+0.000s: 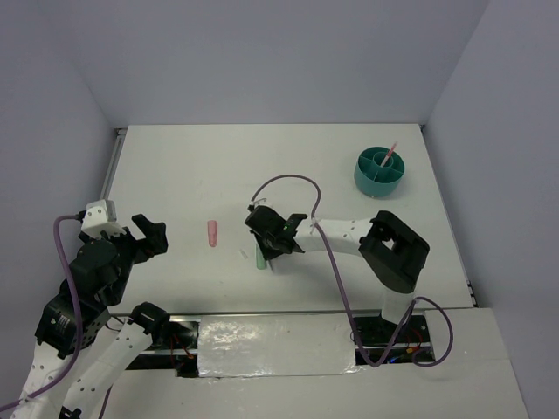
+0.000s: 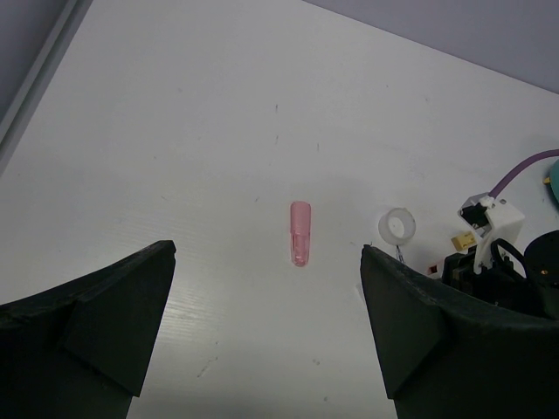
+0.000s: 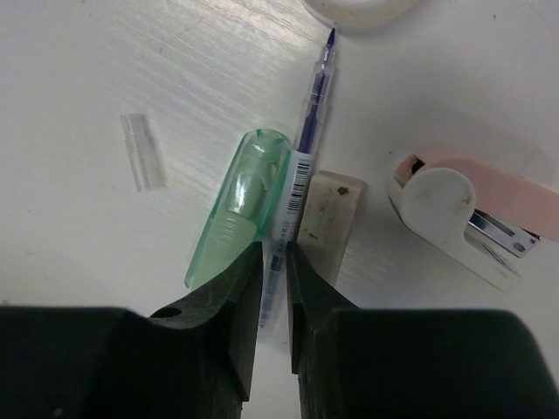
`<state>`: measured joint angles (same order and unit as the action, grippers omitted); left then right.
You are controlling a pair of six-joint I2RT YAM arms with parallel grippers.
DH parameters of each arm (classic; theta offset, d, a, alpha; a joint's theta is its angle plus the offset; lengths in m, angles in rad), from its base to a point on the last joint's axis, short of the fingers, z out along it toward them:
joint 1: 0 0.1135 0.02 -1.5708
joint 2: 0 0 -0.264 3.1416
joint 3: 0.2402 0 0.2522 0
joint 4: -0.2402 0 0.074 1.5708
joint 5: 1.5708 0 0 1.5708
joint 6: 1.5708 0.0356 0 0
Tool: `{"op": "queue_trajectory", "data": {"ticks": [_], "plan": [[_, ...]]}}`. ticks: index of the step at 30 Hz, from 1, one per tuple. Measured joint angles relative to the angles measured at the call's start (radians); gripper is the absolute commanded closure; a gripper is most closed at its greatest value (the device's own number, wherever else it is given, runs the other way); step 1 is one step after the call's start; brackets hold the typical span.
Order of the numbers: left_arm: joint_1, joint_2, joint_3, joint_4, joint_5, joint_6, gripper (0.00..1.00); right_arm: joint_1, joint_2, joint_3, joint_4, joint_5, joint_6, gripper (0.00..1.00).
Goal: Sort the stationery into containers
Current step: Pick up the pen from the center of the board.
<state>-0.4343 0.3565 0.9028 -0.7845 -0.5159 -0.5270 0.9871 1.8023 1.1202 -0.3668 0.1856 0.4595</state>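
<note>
1. Beside the mint-green stub [image 3: 240, 205], along one of its long sides, lies a thin clear pen [image 3: 313, 109] with a blue tip. I judge this to be the piece now being picked.
2. Over the pen's rear end, close to the stub's wide end, sits the right tool [image 3: 273, 257]. Its jaws stand only a sliver apart with the pen between them, and I cannot tell whether they already pinch it.
3. Past the pen from the stub, in the right wrist view, a tan block [image 3: 330, 214] lies just beside the pen, and a pink-and-white stapler [image 3: 463, 218] lies further out. A white tape ring [image 3: 358, 10] sits beyond the pen's tip, and a small clear cap [image 3: 142, 150] lies apart on the stub's other side.
4. Left of the mint-green stub, a short pink stub [image 2: 300, 233] lies alone on the table [image 1: 175, 175]. The left tool [image 2: 267, 253] hovers short of it, jaws wide apart and empty.
5. Well apart from the mint-green stub, to the far right, stands the teal organiser [image 1: 371, 185]. Only a thin pink pen [image 1: 388, 155] shows in it.
6. By this layout the sorting is at an early stage: one item is housed and all the others are left on the table.
</note>
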Motion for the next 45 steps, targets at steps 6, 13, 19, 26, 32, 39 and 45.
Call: {"op": "queue_trajectory", "data": {"ticks": [6, 13, 19, 26, 32, 39, 45], "plan": [[0.0, 0.0, 0.0, 0.0, 0.0, 0.0, 0.01, -0.001, 0.02, 0.003, 0.027, -0.028, 0.0, 0.75], [0.0, 0.0, 0.0, 0.0, 0.0, 0.0, 0.01, -0.001, 0.047, 0.025, 0.023, -0.026, 0.001, 0.72], [0.0, -0.001, 0.0, 0.0, 0.0, 0.0, 0.01, 0.001, 0.06, 0.042, -0.002, -0.008, 0.011, 0.7], [0.0, -0.002, 0.0, 0.0, 0.0, 0.0, 0.01, 0.005, 0.068, 0.052, -0.018, 0.012, 0.023, 0.77], [0.0, -0.006, 0.0, 0.0, 0.0, 0.0, 0.01, 0.012, 0.071, 0.057, -0.036, 0.047, 0.028, 1.0], [0.0, -0.008, 0.0, 0.0, 0.001, 0.0, 0.01, 0.014, 0.079, 0.074, -0.051, 0.06, 0.039, 1.0], [0.0, 0.012, 0.002, 0.0, 0.021, 0.0, 0.01, 0.014, -0.067, -0.003, -0.048, 0.081, 0.086, 1.0]]}}
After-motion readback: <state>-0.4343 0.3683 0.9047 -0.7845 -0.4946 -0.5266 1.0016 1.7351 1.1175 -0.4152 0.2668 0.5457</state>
